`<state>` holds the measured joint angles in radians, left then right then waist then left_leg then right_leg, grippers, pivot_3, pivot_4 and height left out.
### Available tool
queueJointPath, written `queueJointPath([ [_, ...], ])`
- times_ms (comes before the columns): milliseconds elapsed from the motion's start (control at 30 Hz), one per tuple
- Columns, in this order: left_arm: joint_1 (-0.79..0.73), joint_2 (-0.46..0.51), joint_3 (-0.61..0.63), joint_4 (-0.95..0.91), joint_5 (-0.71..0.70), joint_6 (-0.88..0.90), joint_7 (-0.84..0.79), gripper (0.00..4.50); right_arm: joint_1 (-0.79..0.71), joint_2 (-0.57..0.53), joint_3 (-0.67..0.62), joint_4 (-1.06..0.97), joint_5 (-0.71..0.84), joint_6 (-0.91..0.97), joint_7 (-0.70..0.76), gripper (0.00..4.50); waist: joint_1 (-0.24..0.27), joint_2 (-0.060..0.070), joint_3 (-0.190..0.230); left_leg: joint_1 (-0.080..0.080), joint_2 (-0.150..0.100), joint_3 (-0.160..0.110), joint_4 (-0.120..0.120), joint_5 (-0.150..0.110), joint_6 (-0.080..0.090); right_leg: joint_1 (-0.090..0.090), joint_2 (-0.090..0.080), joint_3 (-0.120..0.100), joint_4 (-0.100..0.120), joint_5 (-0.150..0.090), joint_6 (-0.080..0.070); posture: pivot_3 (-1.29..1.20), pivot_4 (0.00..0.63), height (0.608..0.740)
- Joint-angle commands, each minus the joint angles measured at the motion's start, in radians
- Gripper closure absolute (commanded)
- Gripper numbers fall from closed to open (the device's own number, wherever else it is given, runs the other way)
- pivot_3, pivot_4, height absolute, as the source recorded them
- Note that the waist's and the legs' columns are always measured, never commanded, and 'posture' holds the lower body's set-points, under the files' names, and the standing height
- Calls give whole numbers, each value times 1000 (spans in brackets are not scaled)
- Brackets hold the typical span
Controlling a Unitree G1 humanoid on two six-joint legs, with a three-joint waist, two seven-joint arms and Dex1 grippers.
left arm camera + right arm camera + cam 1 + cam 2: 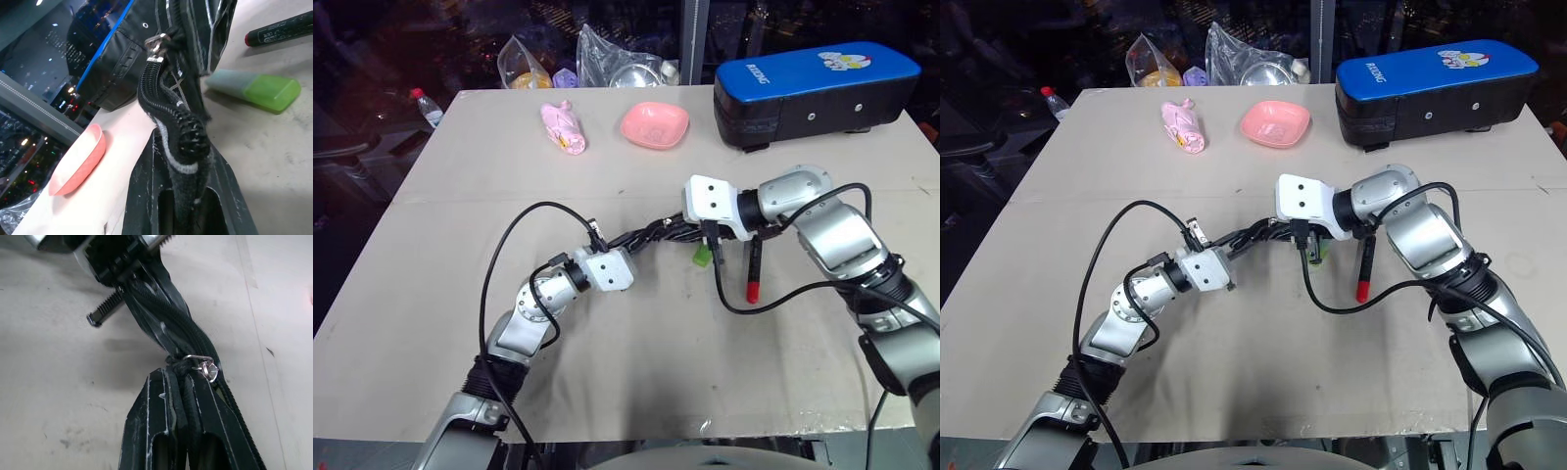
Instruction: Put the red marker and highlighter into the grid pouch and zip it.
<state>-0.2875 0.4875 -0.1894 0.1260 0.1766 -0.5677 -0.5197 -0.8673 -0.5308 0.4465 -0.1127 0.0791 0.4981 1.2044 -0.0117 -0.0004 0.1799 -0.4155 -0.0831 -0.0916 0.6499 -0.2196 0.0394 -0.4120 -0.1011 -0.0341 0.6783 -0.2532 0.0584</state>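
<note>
Pouch work is where this is at: the grid pouch [651, 235] hangs bunched and twisted in the air between both arms, just above the worktop [460, 323]. The left gripper [188, 161] is clenched on one end of the fabric, and the right gripper [183, 382] is clamped on the zipper edge right by the little metal pull [203, 366]. So both are busy grasping the pouch, neither one free.

Looks to me like the step in hand is getting the zipper open, or holding the mouth open, since nothing's inside yet as far as I can tell. The highlighter [254, 88] lies on the worktop just under the pouch, and the red marker [754, 269] lies just beside it, under the right wrist. Next move probably calls for 1 gripper to keep hold while the other lets go and picks up a pen, and the pouch needs untwisting first or the opening won't take anything.

Worktop itself is a plain beige board. Further back sit a pink bowl [655, 124], a crumpled pink wrapper thing [563, 127], and a big blue-and-black case [813, 88]. Past the far edge are clear plastic bags [617, 59] and a bottle with a red cap [426, 106], with the room behind quite dark.
</note>
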Motion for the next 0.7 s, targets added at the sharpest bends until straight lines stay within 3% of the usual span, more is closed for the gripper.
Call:
queueJointPath([
  [33, -17, -4, -9, 1, 10, -13, 3, 4500, -32, 25, 14, -59, 5, -32, 12, 4491, 0, 0, 0, 0, 0, 0, 0, 0, 0, 0, 0, 0, 0, 0, 0, 0, 150, 734],
  [267, -17, -17, 5, 13, -2, 14, 23, 4500, -2, 36, 1, -92, 45, -55, 34, 4491, 0, 0, 0, 0, 0, 0, 0, 0, 0, 0, 0, 0, 0, 0, 0, 0, 150, 734],
  [500, -2, -20, 28, -7, -30, 48, 31, 4500, 128, -123, -163, -192, 137, 65, 36, 2348, 8, -1, 0, -1, -1, -1, 0, 0, 1, 0, 0, -1, 0, 0, 0, 0, 150, 734],
  [667, 3, -17, 32, -15, -35, 52, 22, 4500, 157, -146, -323, -228, 247, 205, -59, 2348, 2, -1, 0, 0, 0, 0, 1, -2, 3, 0, -2, 0, 0, 0, 0, 0, 150, 734],
  [700, 1, -18, 32, -14, -35, 52, 21, 4500, 155, -138, -352, -206, 254, 222, -94, 2596, 2, -2, -1, 0, 0, 0, 1, -2, 3, 0, -2, 0, 0, 0, 0, 0, 150, 734],
])
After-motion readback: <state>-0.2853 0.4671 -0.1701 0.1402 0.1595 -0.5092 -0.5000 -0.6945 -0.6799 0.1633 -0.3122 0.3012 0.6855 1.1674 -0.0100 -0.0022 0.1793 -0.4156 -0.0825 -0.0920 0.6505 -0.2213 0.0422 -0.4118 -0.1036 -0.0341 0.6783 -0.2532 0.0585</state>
